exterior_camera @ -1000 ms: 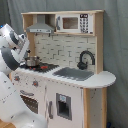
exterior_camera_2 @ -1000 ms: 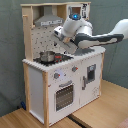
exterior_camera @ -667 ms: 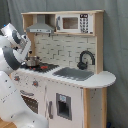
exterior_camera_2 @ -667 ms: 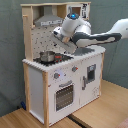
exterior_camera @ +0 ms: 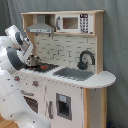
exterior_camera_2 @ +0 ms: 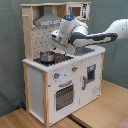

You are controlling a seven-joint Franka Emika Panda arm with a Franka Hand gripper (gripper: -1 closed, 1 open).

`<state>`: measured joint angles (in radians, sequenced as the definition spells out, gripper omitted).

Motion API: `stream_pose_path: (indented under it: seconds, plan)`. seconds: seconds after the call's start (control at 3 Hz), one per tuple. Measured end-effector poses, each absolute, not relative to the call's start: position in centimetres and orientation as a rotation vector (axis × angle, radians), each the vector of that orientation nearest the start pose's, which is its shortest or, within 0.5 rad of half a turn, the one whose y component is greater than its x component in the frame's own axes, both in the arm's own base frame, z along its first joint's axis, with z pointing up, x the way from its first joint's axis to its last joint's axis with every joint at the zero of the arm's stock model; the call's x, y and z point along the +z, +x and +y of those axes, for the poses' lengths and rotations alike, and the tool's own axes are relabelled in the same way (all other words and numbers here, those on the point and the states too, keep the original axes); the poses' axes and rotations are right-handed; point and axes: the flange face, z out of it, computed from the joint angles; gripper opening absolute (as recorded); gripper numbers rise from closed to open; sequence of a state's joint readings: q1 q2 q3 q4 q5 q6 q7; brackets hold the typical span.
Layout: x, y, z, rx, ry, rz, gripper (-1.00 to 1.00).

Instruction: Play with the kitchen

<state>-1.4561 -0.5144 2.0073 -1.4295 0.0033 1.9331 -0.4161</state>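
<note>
A: First exterior view: kitchen (exterior_camera: 65, 75) fills the frame, grey curtain (exterior_camera: 116, 40) behind it. Floor mostly out of shot, only a wood strip at the bottom left corner.

B: Second exterior view shows more. Kitchen (exterior_camera_2: 60, 75) stands on a light wood floor (exterior_camera_2: 100, 107), grey wall behind. Dark seam runs across the floor in front of the kitchen.

A: Arm (exterior_camera: 12, 75) covers the kitchen's left end in the first exterior view. Oven door mostly hidden behind the white links.

B: Clear on my side. Oven door (exterior_camera_2: 64, 95) on the kitchen front, knobs above it. Arm (exterior_camera_2: 102, 36) comes in from the second exterior view's right, cut off at the frame edge.

A: Gripper state?

B: Gripper (exterior_camera_2: 55, 38) hangs over the hob end, just above a small metal pot (exterior_camera_2: 47, 56) on the hob. Cannot tell whether the fingers are spread or pressed together; too blurred.

A: Same here. Gripper (exterior_camera: 31, 52) sits against the tiled back, above the pot (exterior_camera: 34, 61). Fingers unreadable.

B: What's on the counter your side?

A: Hob (exterior_camera: 46, 66) with red rings, grey sink (exterior_camera: 74, 74) beside it, black faucet (exterior_camera: 86, 59) behind the sink. Hood (exterior_camera: 40, 26) and microwave (exterior_camera: 74, 23) on top.

B: Sink partly hidden, faucet hidden by the arm on mine. Hood (exterior_camera_2: 47, 21) visible; microwave only partly.
</note>
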Motion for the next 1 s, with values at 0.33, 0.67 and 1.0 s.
stream_pose_path:
  seconds: [0.33,0.67,1.0]
  plan:
    - [55.0,48.4,46.8,-0.499,-2.993,-1.848,1.0]
    - [55.0,48.9,47.2,-0.461,-2.954,-1.875,1.0]
    - [55.4,48.8,48.0,-0.432,-2.912,-1.902,1.0]
